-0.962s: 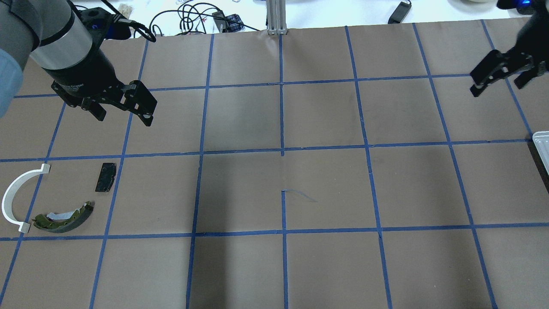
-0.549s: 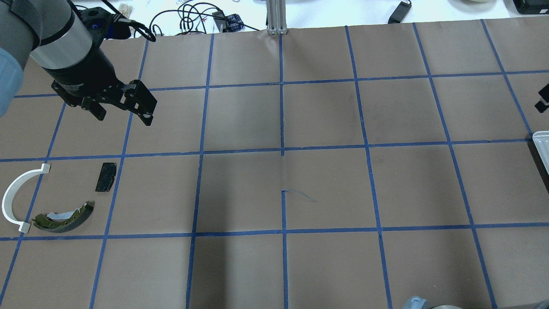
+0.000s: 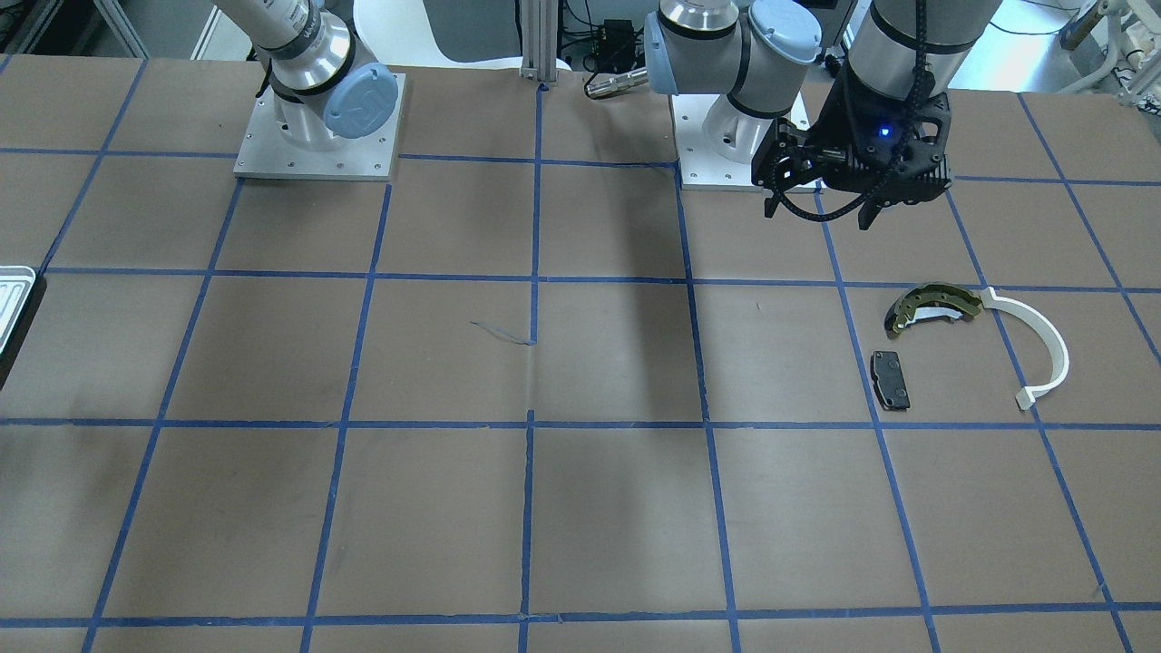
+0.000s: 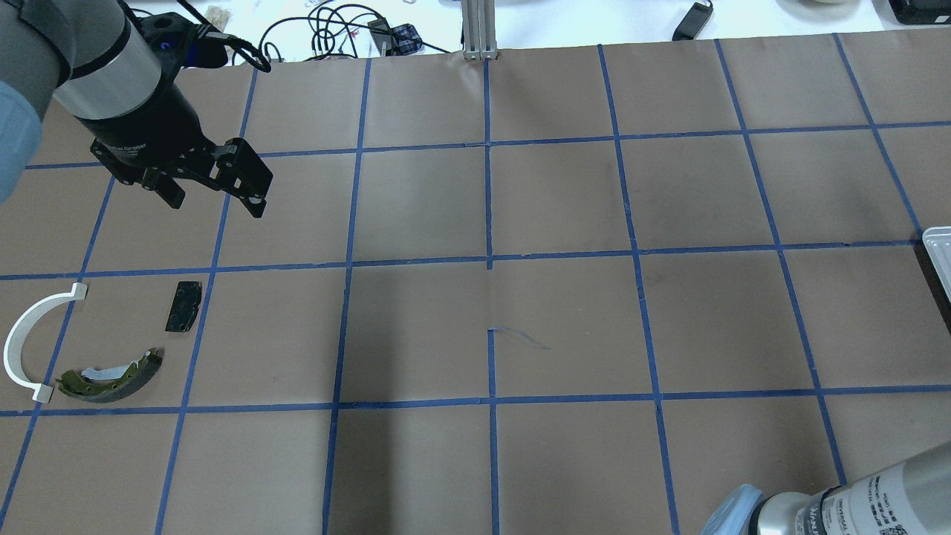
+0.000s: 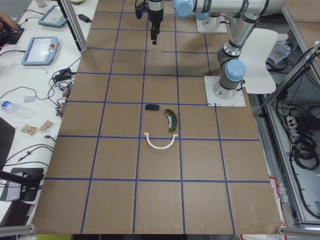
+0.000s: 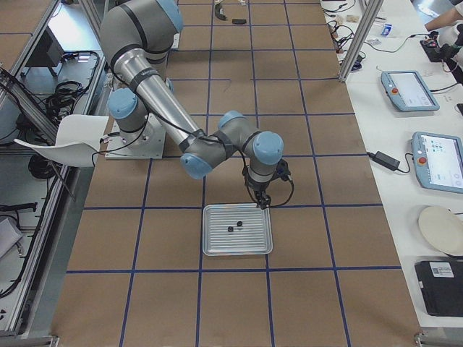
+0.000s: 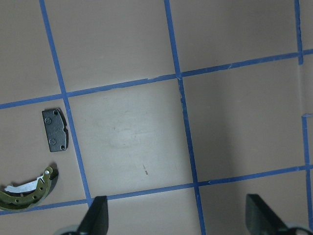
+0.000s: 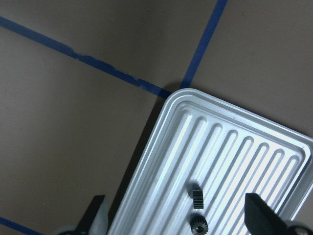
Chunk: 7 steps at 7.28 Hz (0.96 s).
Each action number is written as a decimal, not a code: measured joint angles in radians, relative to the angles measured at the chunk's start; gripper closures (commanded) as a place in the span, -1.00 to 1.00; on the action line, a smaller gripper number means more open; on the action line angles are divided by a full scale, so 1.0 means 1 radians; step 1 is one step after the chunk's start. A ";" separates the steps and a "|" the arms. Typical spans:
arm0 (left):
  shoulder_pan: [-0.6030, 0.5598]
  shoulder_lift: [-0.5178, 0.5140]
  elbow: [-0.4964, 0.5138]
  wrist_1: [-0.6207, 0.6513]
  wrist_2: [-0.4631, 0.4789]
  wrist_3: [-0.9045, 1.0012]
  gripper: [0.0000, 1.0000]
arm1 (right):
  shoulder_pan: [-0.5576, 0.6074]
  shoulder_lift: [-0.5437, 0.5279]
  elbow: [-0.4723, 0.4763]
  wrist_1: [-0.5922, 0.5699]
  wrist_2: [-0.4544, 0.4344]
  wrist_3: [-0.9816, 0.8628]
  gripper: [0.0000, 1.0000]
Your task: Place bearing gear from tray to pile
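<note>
The ridged silver tray [image 8: 230, 156] lies at the table's right end; it also shows in the exterior right view [image 6: 217, 246], and only its edge in the overhead view [image 4: 937, 245]. Two small black bearing gears [image 8: 196, 196] lie in it. My right gripper [image 8: 178, 223] is open and empty, above the tray's corner [image 6: 259, 202]. The pile lies far left: olive brake shoe [image 4: 111, 375], black brake pad [image 4: 183, 306], white half-ring [image 4: 26, 342]. My left gripper [image 4: 215, 204] is open and empty, raised beyond the pile; it also shows in the front view [image 3: 819, 216].
Brown paper with a blue tape grid covers the table [image 4: 490, 297]. My right arm's elbow [image 4: 839, 505] juts in at the overhead view's bottom right. Cables and screens lie beyond the table's far edge [image 4: 334, 30]. A metal post [image 4: 479, 30] stands at the far middle.
My right gripper has moved right, out of the overhead view, and its elbow has come in at the bottom right. The left arm and the pile have not moved.
</note>
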State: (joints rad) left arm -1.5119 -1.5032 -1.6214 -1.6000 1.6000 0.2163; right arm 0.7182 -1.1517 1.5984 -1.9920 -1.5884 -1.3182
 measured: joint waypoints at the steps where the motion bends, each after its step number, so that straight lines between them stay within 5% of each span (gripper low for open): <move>1: 0.000 0.000 0.000 0.000 0.000 0.000 -1.00 | -0.029 0.051 0.007 -0.073 0.007 -0.088 -1.00; 3: 0.000 0.000 -0.001 0.000 0.000 0.000 -1.00 | -0.064 0.106 0.053 -0.186 0.010 -0.159 -0.83; 4: 0.000 0.000 -0.001 0.000 0.000 0.000 -1.00 | -0.069 0.109 0.079 -0.199 0.006 -0.166 -0.49; 5: 0.000 0.000 -0.001 0.000 0.001 0.000 -1.00 | -0.071 0.108 0.099 -0.204 0.001 -0.170 0.22; 7: 0.001 0.000 -0.001 0.000 0.001 0.000 -1.00 | -0.072 0.101 0.112 -0.204 -0.013 -0.176 1.00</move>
State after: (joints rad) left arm -1.5110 -1.5033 -1.6222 -1.5999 1.6008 0.2166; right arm 0.6460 -1.0512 1.7104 -2.1960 -1.6015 -1.4944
